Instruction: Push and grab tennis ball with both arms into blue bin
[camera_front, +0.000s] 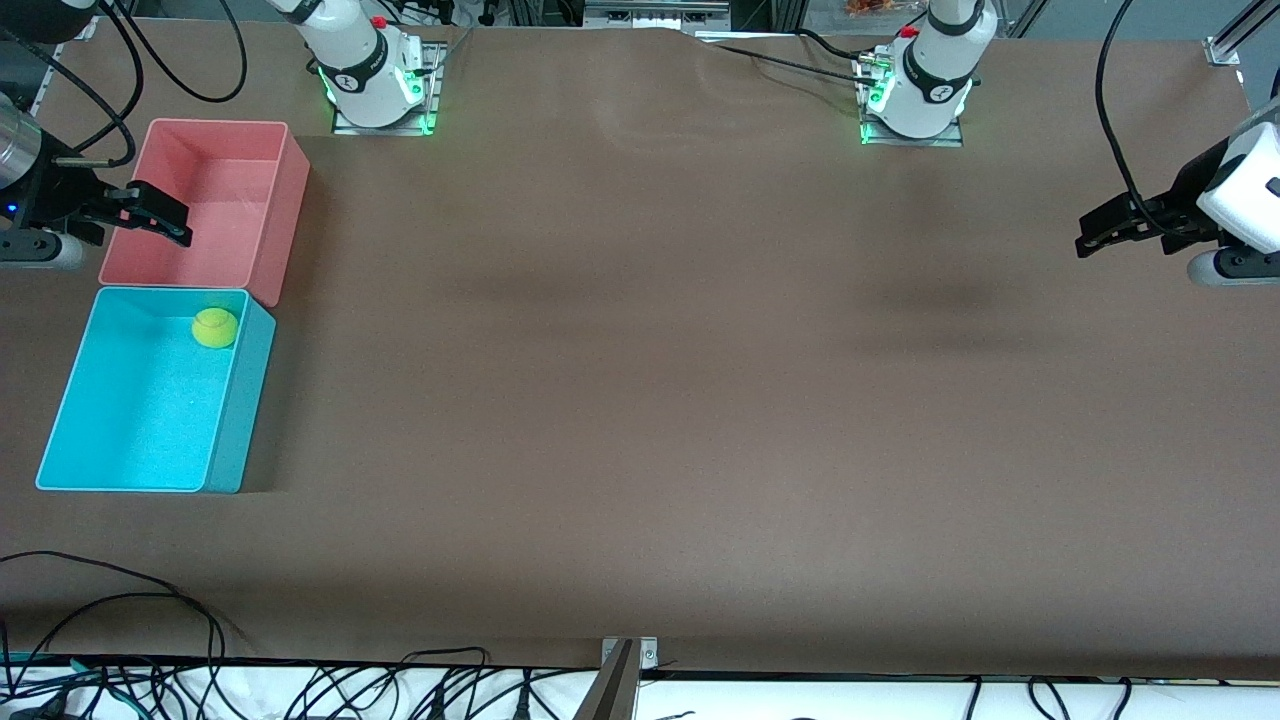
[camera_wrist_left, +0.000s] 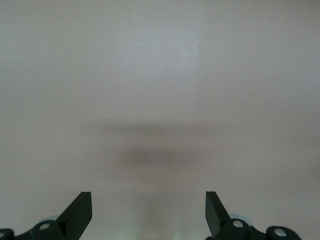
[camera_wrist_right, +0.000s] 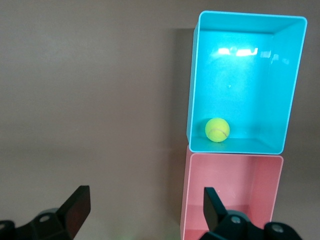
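The tennis ball (camera_front: 215, 327) lies inside the blue bin (camera_front: 240, 420), on its floor, in the corner nearest to the pink bin (camera_front: 285, 215). The two bins stand touching at the right arm's end of the table (camera_front: 640, 400), the pink bin farther from the front camera than the blue one. In the right wrist view the tennis ball (camera_wrist_right: 217, 129) rests close to the blue bin (camera_wrist_right: 197, 75) wall that meets the pink bin (camera_wrist_right: 192, 200).

The right gripper (camera_front: 160, 212) hangs over the pink bin, near its outer rim, with its fingers spread apart and holding nothing. The left gripper (camera_front: 1100, 232) hovers over bare table at the left arm's end, well apart from both bins; its fingers (camera_wrist_left: 80, 212) are also spread wide and hold nothing.

Between the two grippers the brown table surface is wide and flat. Black cables (camera_front: 150, 600) lie along the table edge nearest to the front camera.
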